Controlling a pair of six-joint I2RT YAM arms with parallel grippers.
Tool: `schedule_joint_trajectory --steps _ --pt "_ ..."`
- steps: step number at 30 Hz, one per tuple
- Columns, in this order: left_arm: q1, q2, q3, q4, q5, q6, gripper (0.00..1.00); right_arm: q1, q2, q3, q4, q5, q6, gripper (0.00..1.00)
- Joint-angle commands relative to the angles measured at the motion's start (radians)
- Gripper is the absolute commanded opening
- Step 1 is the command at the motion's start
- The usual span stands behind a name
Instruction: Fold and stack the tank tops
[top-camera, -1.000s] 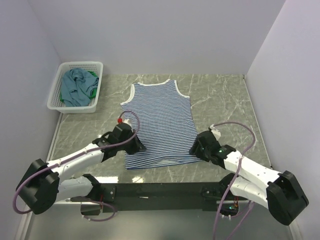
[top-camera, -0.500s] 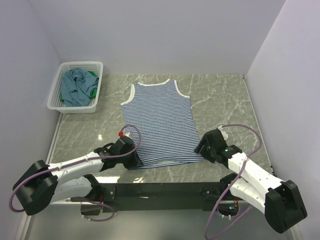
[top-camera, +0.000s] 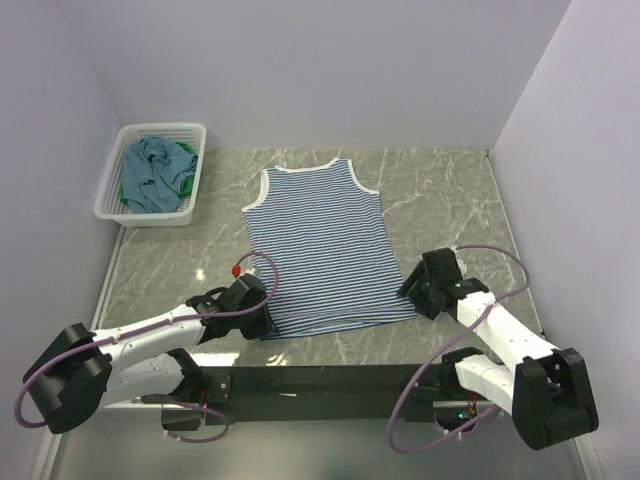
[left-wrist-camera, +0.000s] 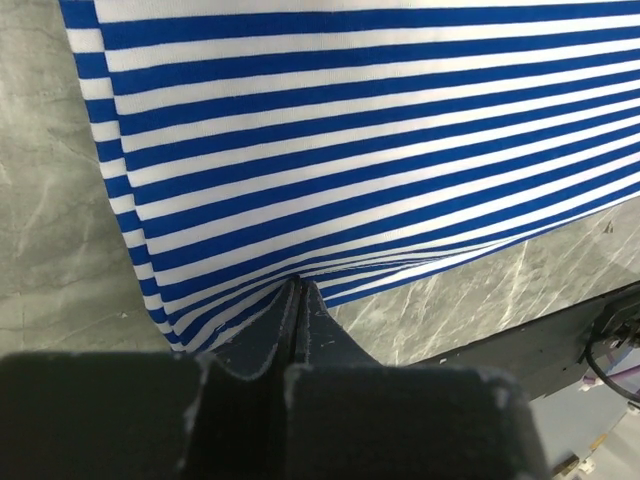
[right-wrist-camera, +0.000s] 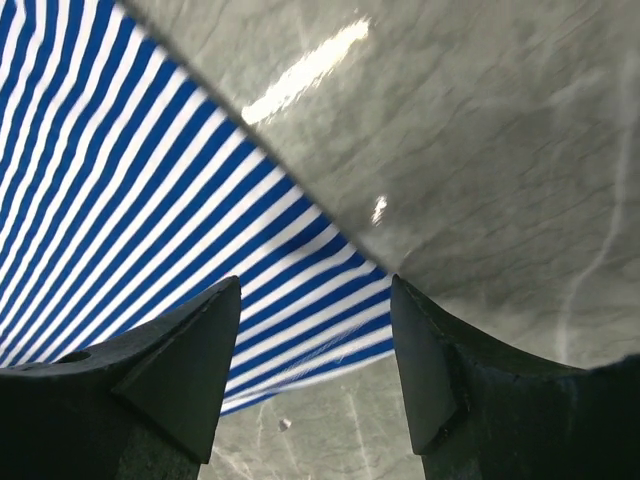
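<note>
Grey marble bench carries the navy-and-white striped tank top flat at centre; white plastic lattice basket at ten o'clock holds the teal-blue top and green top; left gripper pinches the striped hem at seven o'clock; right gripper gapes over the hem's four-o'clock corner.

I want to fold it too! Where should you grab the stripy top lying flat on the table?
Take the striped top by its two bottom hem corners, coming from the near side. It lies flat with its hem nearest, so that edge is easiest to pinch. The left hand is shut on the left corner; the right hand hangs open by the right one.
</note>
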Motion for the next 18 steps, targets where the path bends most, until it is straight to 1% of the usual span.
schedule_joint_trajectory --steps 1,5,9,11,13,16,18 --pt "-0.004 0.001 0.021 -0.038 0.011 0.036 0.01 -0.054 0.032 0.037 -0.039 0.027 -0.055 0.69" --pt "-0.006 -0.009 0.029 -0.057 0.046 0.071 0.01 -0.132 0.094 0.047 -0.018 0.003 -0.097 0.68" --pt "-0.009 -0.014 0.026 -0.044 0.141 0.111 0.00 -0.174 0.150 0.084 -0.001 -0.010 -0.132 0.68" --pt "-0.015 -0.031 0.029 -0.041 0.173 0.122 0.01 -0.177 0.160 0.101 -0.004 -0.014 -0.166 0.64" --pt "-0.016 -0.046 0.037 -0.050 0.205 0.117 0.01 -0.177 0.145 0.107 -0.001 -0.057 -0.186 0.60" --pt "-0.016 -0.123 0.089 -0.075 0.216 0.093 0.00 -0.174 0.082 0.083 -0.011 -0.059 -0.190 0.59" --pt "-0.016 -0.163 0.130 -0.131 0.177 0.077 0.01 -0.163 0.013 0.074 -0.033 -0.039 -0.189 0.58"
